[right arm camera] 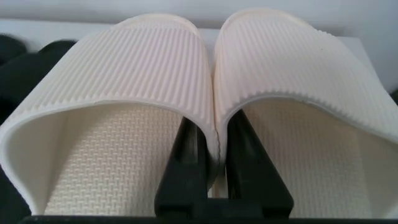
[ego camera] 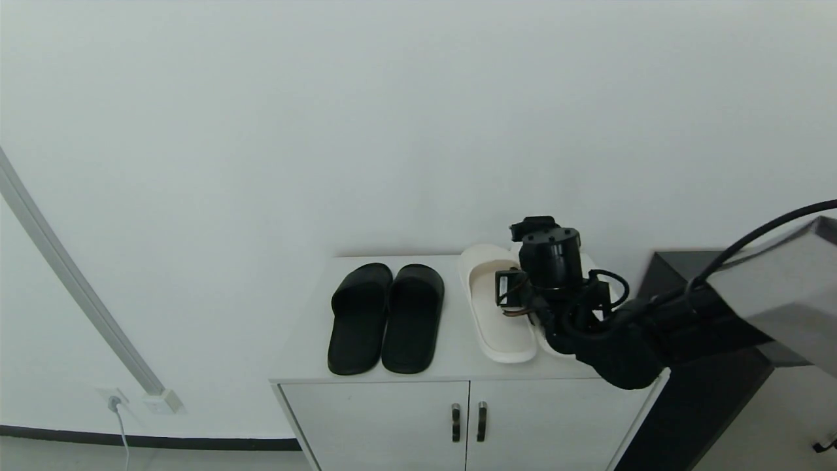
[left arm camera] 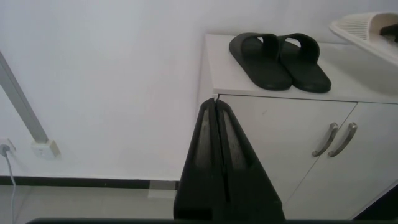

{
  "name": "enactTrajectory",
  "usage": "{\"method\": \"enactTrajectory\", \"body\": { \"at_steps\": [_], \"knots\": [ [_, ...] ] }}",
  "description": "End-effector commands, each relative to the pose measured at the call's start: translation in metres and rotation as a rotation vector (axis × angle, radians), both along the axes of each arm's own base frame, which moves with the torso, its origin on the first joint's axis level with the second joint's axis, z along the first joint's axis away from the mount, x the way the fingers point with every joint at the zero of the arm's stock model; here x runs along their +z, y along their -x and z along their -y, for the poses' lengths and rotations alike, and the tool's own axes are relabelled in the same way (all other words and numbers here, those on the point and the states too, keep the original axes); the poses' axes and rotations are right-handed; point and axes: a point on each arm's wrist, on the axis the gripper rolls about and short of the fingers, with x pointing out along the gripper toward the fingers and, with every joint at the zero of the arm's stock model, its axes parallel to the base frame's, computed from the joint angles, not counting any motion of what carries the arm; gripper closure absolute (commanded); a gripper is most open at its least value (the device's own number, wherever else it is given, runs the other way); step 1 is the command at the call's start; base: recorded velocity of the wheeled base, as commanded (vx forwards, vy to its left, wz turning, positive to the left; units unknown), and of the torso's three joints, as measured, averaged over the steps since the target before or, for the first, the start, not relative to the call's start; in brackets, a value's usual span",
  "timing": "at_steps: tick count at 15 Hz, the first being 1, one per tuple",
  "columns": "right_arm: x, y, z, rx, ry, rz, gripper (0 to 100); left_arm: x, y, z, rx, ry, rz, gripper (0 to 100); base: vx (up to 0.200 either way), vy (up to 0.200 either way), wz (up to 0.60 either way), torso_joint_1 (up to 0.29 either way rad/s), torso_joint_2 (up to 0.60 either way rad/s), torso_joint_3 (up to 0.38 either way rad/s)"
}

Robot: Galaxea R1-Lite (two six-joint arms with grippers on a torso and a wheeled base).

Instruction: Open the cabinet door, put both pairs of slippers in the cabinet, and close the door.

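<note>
**A:** There, the right gripper point(right arm camera: 215, 158) is on the white slippers point(ego camera: 500, 324), at the robot's right end of the cabinet top point(ego camera: 458, 356).

**B:** Has it got hold of them?

**A:** Looks like it. One finger point(right arm camera: 186, 174) sits inside each slipper, and the two neighbouring inner walls are pinched together between them. Both slippers look to be just off the top.

**B:** And the black slippers point(ego camera: 386, 317)?

**A:** On the cabinet top, side by side toward the robot's left. They're apart from the white pair and nothing is touching them.

**B:** The cabinet itself?

**A:** Both doors point(ego camera: 386, 425) are closed, with the two handles point(ego camera: 456, 422) upright, side by side at the middle seam.

**B:** What about the other arm?

**A:** The left gripper point(left arm camera: 215, 109) hangs low, out in front of the cabinet near its left corner. Its fingers are pressed together with nothing between them.
</note>
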Motion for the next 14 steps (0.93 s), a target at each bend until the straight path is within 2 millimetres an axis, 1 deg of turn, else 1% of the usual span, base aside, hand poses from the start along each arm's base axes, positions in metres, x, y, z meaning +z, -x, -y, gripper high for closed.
{"method": "enactTrajectory", "body": {
  "at_steps": [1,3,4,6,7,8,10,14],
  "knots": [
    [0.037,0.058,0.025,0.156,-0.024,0.016,100,0.000,0.000,0.000,0.000,0.000,-0.002,100,0.000,0.000,0.00,0.000,0.00,0.000],
    [0.038,0.093,0.040,0.320,-0.004,-0.011,100,0.000,0.000,0.000,0.000,-0.002,0.000,100,0.000,0.000,0.00,0.000,0.00,0.000],
    [0.039,0.107,0.050,0.404,0.002,-0.020,100,0.000,0.000,0.000,0.000,-0.002,0.000,100,0.000,0.000,0.00,0.000,0.00,0.000],
    [0.041,0.127,0.065,0.546,-0.013,-0.032,100,0.000,0.000,0.000,0.000,-0.002,0.000,100,0.000,0.000,0.00,0.000,0.00,0.000],
    [0.042,0.142,0.077,0.665,-0.040,-0.047,100,0.000,0.000,0.000,0.000,0.000,-0.002,100,0.000,0.000,0.00,0.000,0.00,0.000],
    [0.042,0.147,0.081,0.706,-0.049,-0.052,100,0.000,0.000,0.000,0.000,0.000,-0.002,100,0.000,0.000,0.00,0.000,0.00,0.000],
    [0.038,0.155,0.088,0.747,-0.008,-0.096,100,0.000,0.000,0.000,0.000,0.000,-0.002,100,0.000,0.000,0.00,0.000,0.00,0.000],
    [0.033,0.158,0.090,0.777,-0.009,-0.123,100,0.000,0.000,0.000,0.000,0.000,-0.002,100,0.000,0.000,0.00,0.000,0.00,0.000]
  ]
}}
